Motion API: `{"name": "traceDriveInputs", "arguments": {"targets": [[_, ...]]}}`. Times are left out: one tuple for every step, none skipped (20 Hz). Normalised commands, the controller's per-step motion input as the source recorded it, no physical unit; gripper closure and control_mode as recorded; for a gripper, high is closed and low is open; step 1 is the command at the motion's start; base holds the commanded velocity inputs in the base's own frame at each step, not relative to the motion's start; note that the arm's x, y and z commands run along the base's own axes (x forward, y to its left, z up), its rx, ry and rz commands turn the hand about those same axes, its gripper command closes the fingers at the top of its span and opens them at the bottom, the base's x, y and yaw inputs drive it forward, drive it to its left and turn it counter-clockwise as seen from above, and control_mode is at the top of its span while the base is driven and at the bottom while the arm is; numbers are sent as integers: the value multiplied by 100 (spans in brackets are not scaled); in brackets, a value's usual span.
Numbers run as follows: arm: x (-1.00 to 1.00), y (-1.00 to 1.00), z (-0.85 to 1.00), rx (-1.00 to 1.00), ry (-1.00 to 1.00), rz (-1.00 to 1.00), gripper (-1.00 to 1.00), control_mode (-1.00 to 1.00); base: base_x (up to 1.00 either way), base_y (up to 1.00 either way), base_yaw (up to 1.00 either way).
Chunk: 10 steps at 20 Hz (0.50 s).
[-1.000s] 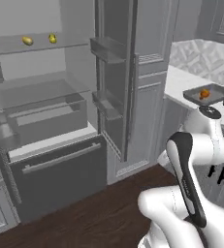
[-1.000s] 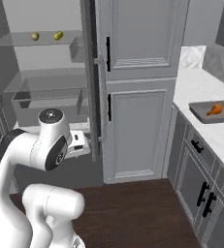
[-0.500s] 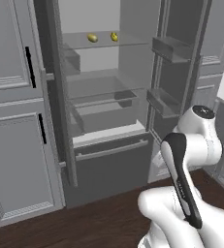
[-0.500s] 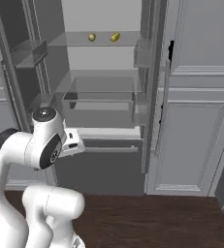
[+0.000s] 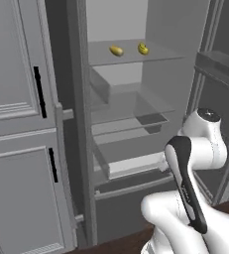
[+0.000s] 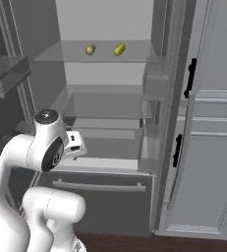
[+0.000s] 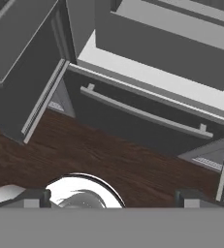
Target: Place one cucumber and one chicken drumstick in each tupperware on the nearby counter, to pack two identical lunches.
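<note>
Whole view swung since a second ago: base turned, camera moved, not things. Desk with tupperware and drumstick, then at right edge, gone from frame. Open fridge (image 5: 131,109) now centre. Two yellowish oblong items (image 5: 116,50) on upper shelf (image 6: 100,55), top centre; likely a potato and a small banana. Tool (image 7: 111,196) open, fingers spread, empty, pointing down at dark floor (image 7: 108,155) and freezer drawer (image 7: 147,114). Judgement: heading in for next pick.

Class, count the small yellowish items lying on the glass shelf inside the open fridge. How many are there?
2. Both lie on the upper glass shelf: the left yellowish item and the right yellowish item, a little apart. More may be hidden in the bins below.
</note>
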Motion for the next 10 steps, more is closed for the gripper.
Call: {"name": "traceDriveInputs", "arguments": {"targets": [[0,0,0,0,0,0,-100,100,100,-31,4],[0,0,0,0,0,0,-100,100,78,-48,0],[0,0,0,0,0,0,-100,100,68,-47,0],[0,0,0,0,0,0,-100,100,51,-49,0],[0,0,0,0,0,0,-100,100,49,-46,0],[0,0,0,0,0,0,-100,100,49,-43,0],[0,0,0,0,0,0,-100,100,56,-24,0],[0,0,0,0,0,0,-100,100,61,0,0],[0,0,0,0,0,0,-100,100,73,1,-3],[0,0,0,0,0,0,-100,100,77,19,-4]]}}
